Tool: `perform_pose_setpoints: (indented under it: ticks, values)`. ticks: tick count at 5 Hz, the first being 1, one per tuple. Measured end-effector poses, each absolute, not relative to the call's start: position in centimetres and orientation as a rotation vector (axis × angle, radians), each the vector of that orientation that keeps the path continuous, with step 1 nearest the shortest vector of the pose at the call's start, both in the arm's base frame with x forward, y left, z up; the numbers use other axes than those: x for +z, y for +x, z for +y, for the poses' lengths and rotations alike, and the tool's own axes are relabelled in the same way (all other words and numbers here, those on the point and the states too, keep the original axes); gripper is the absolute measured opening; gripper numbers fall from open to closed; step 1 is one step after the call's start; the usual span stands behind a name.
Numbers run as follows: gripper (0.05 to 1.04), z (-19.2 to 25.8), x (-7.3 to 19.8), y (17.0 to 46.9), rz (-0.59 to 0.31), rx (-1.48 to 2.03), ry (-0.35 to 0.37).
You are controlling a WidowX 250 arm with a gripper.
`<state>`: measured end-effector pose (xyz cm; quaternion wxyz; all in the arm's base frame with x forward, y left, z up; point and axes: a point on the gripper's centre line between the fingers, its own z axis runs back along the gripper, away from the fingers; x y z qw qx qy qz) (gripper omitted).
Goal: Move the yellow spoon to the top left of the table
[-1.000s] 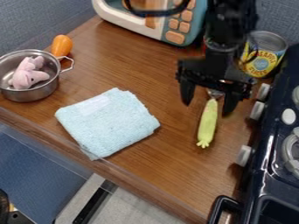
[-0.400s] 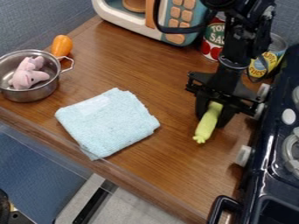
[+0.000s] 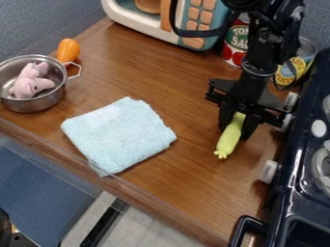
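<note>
The black gripper (image 3: pixel 236 129) is low over the right part of the wooden table (image 3: pixel 138 67), beside the stove. Its two fingers stand close on either side of the yellow spoon (image 3: pixel 228 140), shut on it. The spoon's yellow-green handle points down toward the front edge, its knobbed end sticking out below the fingers. The rest of the spoon is hidden behind the gripper.
A folded light blue cloth (image 3: pixel 119 137) lies mid-table. At the left stand a metal pot (image 3: pixel 40 102) holding a pink toy and, behind the pot, an orange object (image 3: pixel 67 50). A toy microwave (image 3: pixel 193 26), cans (image 3: pixel 236 44) and the stove (image 3: pixel 299 164) border the back and right.
The gripper has come down and slightly right, and its fingers have drawn together on the spoon. The spoon's handle has tilted and shifted a little.
</note>
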<state>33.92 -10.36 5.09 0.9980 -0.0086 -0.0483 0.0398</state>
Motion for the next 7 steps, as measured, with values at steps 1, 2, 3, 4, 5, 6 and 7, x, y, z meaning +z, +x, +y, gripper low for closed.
perform_pose_setpoints:
  ticks: [1,2,3,4,5,6,7]
  values:
    - [0.379,-8.6,7.7,33.9,-0.157,0.188,-0.029]
    - [0.379,-5.1,11.6,34.1,-0.285,0.435,-0.079]
    - [0.379,-3.2,12.4,34.4,-0.348,0.675,-0.113]
    - [0.379,0.0,12.8,35.7,-0.465,0.933,-0.081]
    - [0.379,2.7,11.0,37.0,-0.442,1.16,-0.007]
    - [0.379,5.9,10.4,37.8,-0.392,1.386,-0.034]
    - [0.379,9.1,9.1,38.8,-0.336,1.518,-0.026]
